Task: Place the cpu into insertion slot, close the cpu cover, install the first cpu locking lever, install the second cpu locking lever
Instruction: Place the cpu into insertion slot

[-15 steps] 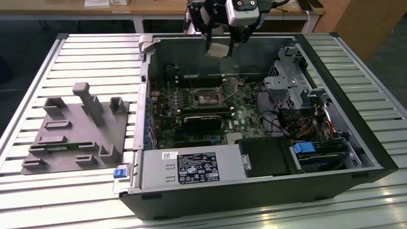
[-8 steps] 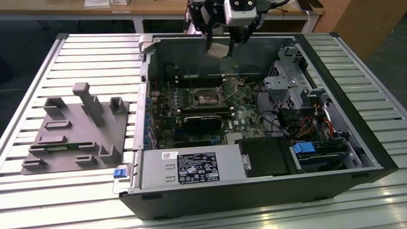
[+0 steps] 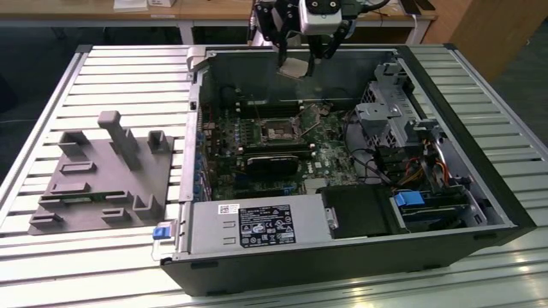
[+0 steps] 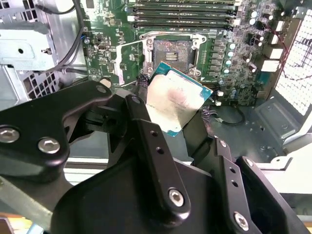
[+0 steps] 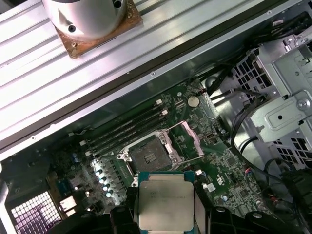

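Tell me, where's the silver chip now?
In the exterior view the cpu sits in the gripper, held above the computer case, clear of the empty insertion slot.

Gripper (image 3: 296, 63) hangs high in exterior view, fingers pointing down under pale grey wrist (image 3: 321, 14). Jaws closed on cpu (image 3: 296, 67), pinched by opposite edges, chip tilted. Second wrist view: black fingers (image 4: 146, 131) flank chip (image 4: 178, 97). First wrist view: chip (image 5: 165, 204) face-on between fingertips.
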Motion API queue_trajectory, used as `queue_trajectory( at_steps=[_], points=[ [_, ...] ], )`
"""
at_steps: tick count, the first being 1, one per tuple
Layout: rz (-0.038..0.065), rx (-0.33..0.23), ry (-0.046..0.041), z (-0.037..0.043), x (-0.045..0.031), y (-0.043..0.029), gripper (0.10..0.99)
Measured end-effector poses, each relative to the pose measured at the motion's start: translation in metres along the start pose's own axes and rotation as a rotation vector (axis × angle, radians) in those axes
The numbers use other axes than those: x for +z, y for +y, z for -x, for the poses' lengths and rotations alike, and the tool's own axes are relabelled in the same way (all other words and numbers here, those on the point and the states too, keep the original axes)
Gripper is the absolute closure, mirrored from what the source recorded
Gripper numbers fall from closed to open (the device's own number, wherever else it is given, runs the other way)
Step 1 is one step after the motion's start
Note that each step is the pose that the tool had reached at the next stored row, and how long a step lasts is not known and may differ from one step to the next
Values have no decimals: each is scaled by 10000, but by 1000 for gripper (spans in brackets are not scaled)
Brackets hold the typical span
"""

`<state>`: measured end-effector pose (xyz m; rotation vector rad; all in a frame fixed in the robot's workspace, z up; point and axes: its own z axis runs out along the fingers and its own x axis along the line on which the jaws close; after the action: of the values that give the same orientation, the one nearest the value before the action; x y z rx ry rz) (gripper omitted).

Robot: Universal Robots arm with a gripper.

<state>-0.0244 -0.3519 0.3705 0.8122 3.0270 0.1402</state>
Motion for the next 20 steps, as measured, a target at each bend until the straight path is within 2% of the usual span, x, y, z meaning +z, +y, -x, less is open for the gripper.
queue_trajectory(
  at_steps=[7, 20],
  points=[
    [5, 429, -39, -2, 1, 3, 545],
    [-3, 1580, -158, -7, 5, 12, 545]
  ],
)
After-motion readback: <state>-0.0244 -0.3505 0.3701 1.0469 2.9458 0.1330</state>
